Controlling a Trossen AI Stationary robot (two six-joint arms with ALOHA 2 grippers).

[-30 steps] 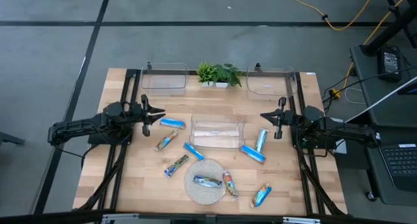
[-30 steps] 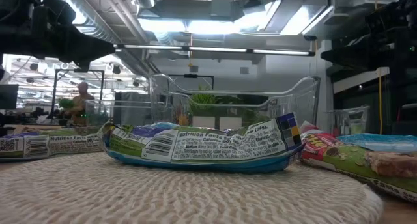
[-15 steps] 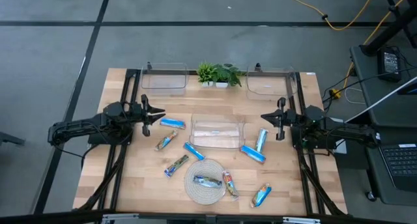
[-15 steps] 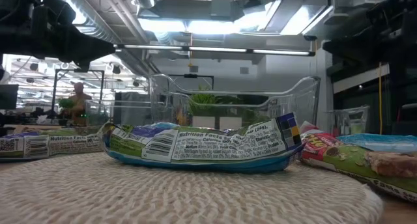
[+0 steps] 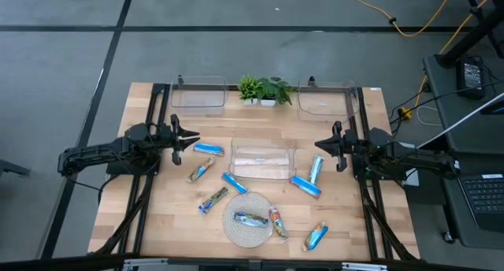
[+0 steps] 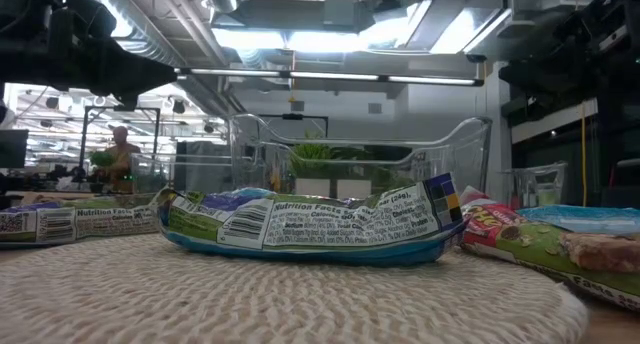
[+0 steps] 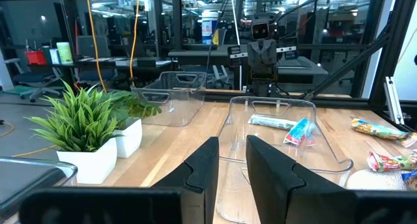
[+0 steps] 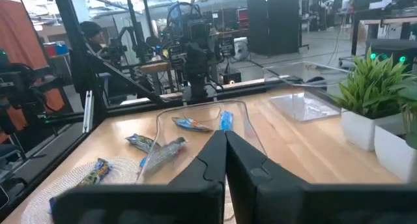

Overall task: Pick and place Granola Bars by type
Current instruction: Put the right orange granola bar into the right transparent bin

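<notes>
Several wrapped granola bars lie flat around a clear bin (image 5: 262, 161) at mid-table. A bright blue bar (image 5: 208, 149) is closest to my left gripper (image 5: 194, 139), which hovers slightly open left of the bin (image 7: 232, 146). Two blue bars (image 5: 316, 169) (image 5: 305, 186) lie just on the near side of my right gripper (image 5: 318, 142), which hovers shut right of the bin (image 8: 225, 136). Other bars (image 5: 201, 171) (image 5: 234, 182) (image 5: 213, 200) (image 5: 315, 236) rest on the wood. Two more (image 5: 250, 219) (image 5: 277, 222) lie on the round woven mat (image 5: 236, 232); one of them (image 6: 300, 224) fills the low view.
Two more clear bins (image 5: 198, 94) (image 5: 324, 98) stand at the far edge, with two small potted plants (image 5: 264, 88) between them. Bare wood shows along the left and right near corners. A person (image 6: 122, 149) is far off in the room behind.
My right gripper has eased a little upward and toward the near edge. The bars and the left arm have kept still.
</notes>
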